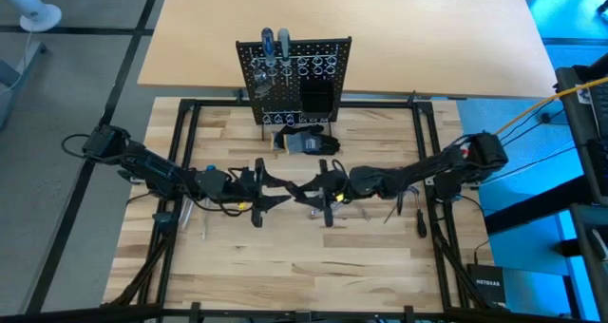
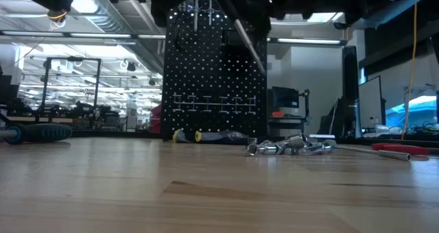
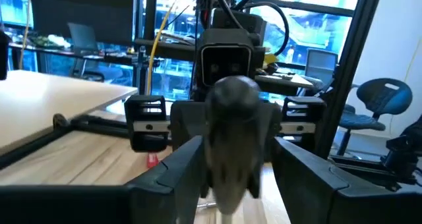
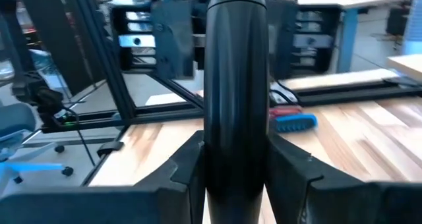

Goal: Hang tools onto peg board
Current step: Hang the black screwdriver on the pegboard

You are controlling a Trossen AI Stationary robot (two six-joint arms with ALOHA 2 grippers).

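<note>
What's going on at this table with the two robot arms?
The two arms meet above the middle of the table. The right tool is clamped on a black screwdriver handle, held up in the air, and the left tool faces it at close range, as if for a handover. On the peg board, two screwdrivers already stand upright. A blue-handled screwdriver and some silver pieces lie on the table, not yet hung.

2 dark, jointed robot arms: the left arm (image 1: 152, 171) and the right arm (image 1: 427, 171), each trailing black cables. Each ends in 2 matte black, angular fingers (image 4: 175, 178). Yellow wiring marks the left wrist.
</note>
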